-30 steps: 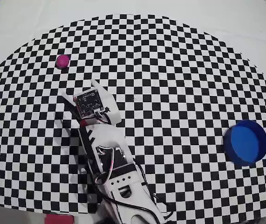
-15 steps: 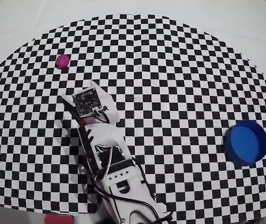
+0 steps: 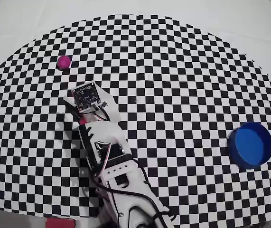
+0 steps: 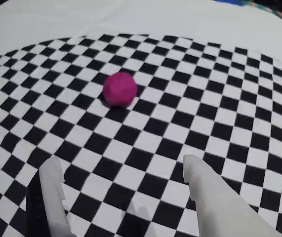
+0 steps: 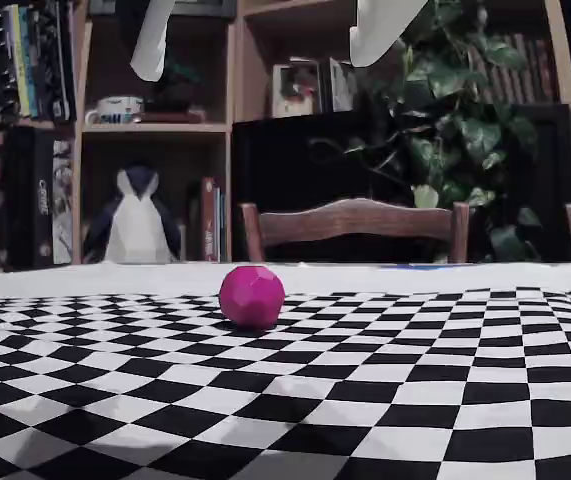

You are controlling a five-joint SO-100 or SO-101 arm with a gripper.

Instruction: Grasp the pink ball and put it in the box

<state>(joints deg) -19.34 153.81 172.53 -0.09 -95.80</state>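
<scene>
Plainly round with no long axis, the pink ball (image 4: 120, 89) sits beyond the wide-spread, empty pincer (image 4: 126, 185).

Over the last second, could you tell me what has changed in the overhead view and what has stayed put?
The arm has reached further up and left across the checkered mat, bringing the gripper closer to the pink ball. Nothing has been grasped: its fingers are spread with the ball lying ahead of them, untouched. The ball and the blue box at the right have not moved.
</scene>
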